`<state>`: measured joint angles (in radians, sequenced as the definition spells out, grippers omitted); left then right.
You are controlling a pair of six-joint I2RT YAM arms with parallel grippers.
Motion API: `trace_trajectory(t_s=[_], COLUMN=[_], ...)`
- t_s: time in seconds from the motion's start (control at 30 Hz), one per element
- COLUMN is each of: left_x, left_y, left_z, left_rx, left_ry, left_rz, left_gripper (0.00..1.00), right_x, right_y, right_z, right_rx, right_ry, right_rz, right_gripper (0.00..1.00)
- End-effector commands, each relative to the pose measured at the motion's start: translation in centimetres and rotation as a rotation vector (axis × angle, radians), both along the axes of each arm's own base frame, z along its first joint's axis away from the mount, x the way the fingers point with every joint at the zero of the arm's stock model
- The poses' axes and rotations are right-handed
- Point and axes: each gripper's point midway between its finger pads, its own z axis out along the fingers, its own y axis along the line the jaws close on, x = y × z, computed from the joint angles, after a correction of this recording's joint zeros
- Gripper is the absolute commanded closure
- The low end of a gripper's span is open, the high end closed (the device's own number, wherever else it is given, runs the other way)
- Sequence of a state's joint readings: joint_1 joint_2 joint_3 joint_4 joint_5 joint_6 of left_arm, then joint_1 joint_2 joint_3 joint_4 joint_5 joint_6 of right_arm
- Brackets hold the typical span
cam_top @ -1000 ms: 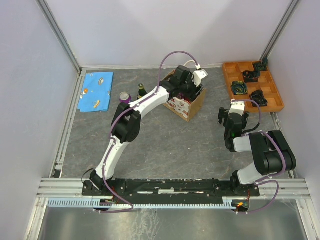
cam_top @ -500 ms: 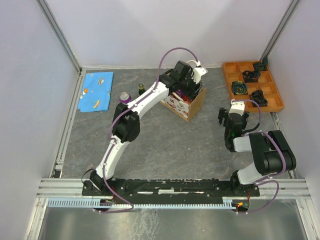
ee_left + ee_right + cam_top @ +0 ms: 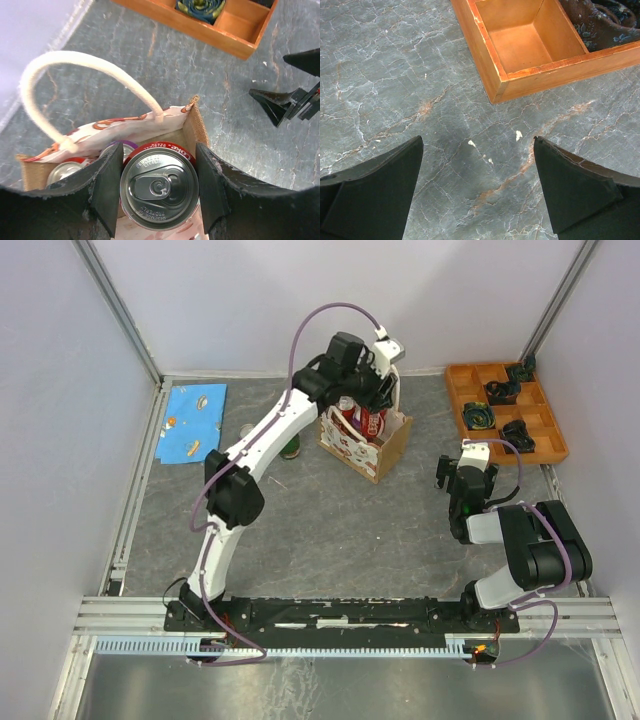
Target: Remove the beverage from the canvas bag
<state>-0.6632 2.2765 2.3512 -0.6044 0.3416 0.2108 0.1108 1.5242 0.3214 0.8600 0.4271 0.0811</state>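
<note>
The canvas bag (image 3: 362, 450) is a small tan tote with white handles (image 3: 75, 62) and a white printed panel (image 3: 115, 131); it stands at the middle back of the table. My left gripper (image 3: 368, 412) is above the bag's right end, shut on a red Coke can (image 3: 159, 186). The can is upright, its silver top higher than the bag's rim, and shows red in the top view (image 3: 371, 423). Another red can (image 3: 64, 171) and a purple-rimmed can (image 3: 120, 148) sit in the bag. My right gripper (image 3: 477, 165) is open and empty over bare table, right of the bag.
An orange compartment tray (image 3: 505, 410) with dark items stands at the back right; its near corner (image 3: 495, 75) lies ahead of the right gripper. A green bottle (image 3: 291, 448) stands left of the bag. A blue cloth (image 3: 193, 423) lies at the back left.
My left gripper has risen from inside the bag with the red can in it, and the arm has swung up and back. The bag's front shows more. The right arm has not moved.
</note>
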Motion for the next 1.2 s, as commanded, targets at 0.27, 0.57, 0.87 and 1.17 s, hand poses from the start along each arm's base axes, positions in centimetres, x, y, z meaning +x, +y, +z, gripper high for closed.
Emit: trace_trajectory(t_s=[0.27,0.57,0.87,1.17], left_x=[1.1,0.4,-2.7,-6.8], left_y=[6.8,13.3,17.8,21.9], left_z=[19.2,23.7,22.7,14.7], left_rx=[-0.256,-0.257,-0.251,-0.241], left_ry=[-0.303,-0.399,-0.402,-0.341], left_rz=[0.131,0.266,0.361,0.490], left_gripper=[0.97,0.97,0.97,0.97], right_x=[1.4,1.4,1.4,1.4], right_y=[0.1,0.1,0.1,0.1], right_z=[2.3,2.2,2.2,2.3], right_rx=[0.009,0.008,0.008,0.009], right_ry=[-0.082,-0.082,-0.082,-0.082], right_rz=[-0.003,-0.002,-0.002,-0.002], right_gripper=[0.01,0.01,0.01,0.01])
